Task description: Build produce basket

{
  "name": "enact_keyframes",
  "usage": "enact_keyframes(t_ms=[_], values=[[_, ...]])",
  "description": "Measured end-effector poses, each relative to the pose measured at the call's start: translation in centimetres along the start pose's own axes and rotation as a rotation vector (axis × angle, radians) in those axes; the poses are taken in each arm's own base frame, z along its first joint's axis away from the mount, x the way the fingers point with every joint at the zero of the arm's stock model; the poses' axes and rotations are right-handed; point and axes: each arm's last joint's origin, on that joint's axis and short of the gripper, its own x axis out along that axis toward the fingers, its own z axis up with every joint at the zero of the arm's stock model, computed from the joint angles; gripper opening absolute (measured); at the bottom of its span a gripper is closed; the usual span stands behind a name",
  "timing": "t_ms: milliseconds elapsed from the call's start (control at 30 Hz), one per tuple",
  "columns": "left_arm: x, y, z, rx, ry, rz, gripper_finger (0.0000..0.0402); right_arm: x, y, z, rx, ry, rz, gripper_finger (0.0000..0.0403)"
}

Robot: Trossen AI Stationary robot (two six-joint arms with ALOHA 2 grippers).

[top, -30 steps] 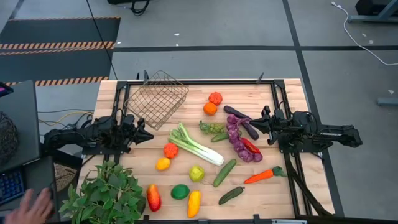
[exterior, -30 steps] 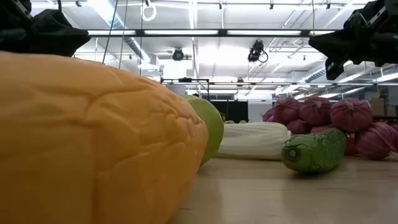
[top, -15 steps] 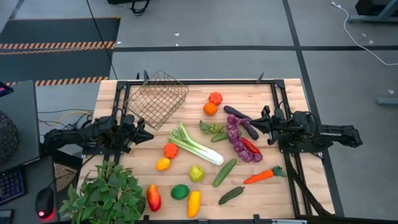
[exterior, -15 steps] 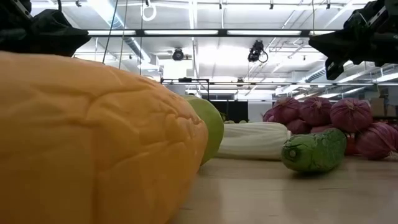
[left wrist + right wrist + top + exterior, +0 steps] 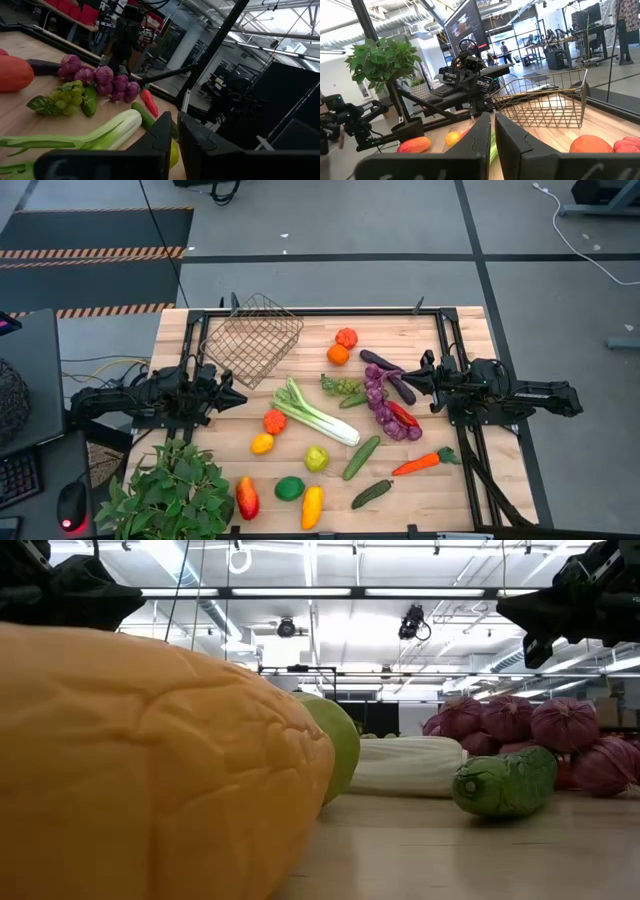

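I am waiting with both arms raised at the table's two side edges, and nothing is in either grip: my left gripper (image 5: 238, 396) is pinched nearly closed, and my right gripper (image 5: 408, 376) is pinched the same way. The basket (image 5: 254, 338) is sitting empty at the far left corner of the table (image 5: 460, 490), tilted a little, just beyond my left gripper and well apart from my right. The produce is lying scattered between my two arms. The celery (image 5: 314, 412) is stretching diagonally across the middle, its long axis running from near my left gripper toward the near right. The purple onions (image 5: 383, 405) and the eggplants (image 5: 390, 375) are lying just beside my right gripper. I am judging that my right arm is nearer those pieces, while my left arm is nearer the basket and the celery's leafy end.
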Motion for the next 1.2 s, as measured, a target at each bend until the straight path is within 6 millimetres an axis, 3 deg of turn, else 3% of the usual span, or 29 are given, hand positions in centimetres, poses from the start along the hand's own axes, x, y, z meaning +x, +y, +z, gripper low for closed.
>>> enact_keyframes(t_ms=[167,433,633,800,967,1200], values=[[0.0,0.0,0.0,0.006,0.000,0.000,0.0039,0.0,0.0,0.0,0.000,0.000,0.000,0.0030],[0.0,-0.1,0.2,0.277,-0.024,0.004,0.0030,0.0,0.0,0.0,0.000,0.000,0.000,0.0030],[-0.2,-1.1,1.8,0.334,-0.194,-0.058,0.0035,0.0,0.0,0.0,0.000,0.000,0.000,0.0030],[-0.6,-2.4,4.1,0.487,-0.277,-0.009,0.0035,0.0,0.0,0.0,0.000,0.000,0.000,0.0030],[-0.2,-4.2,7.4,0.469,-0.211,0.080,0.0029,0.0,0.0,0.0,0.000,0.000,0.000,0.0030],[3.6,-6.5,12.8,0.547,0.003,0.161,0.0035,0.0,0.0,0.0,0.000,0.000,0.000,0.0030]])
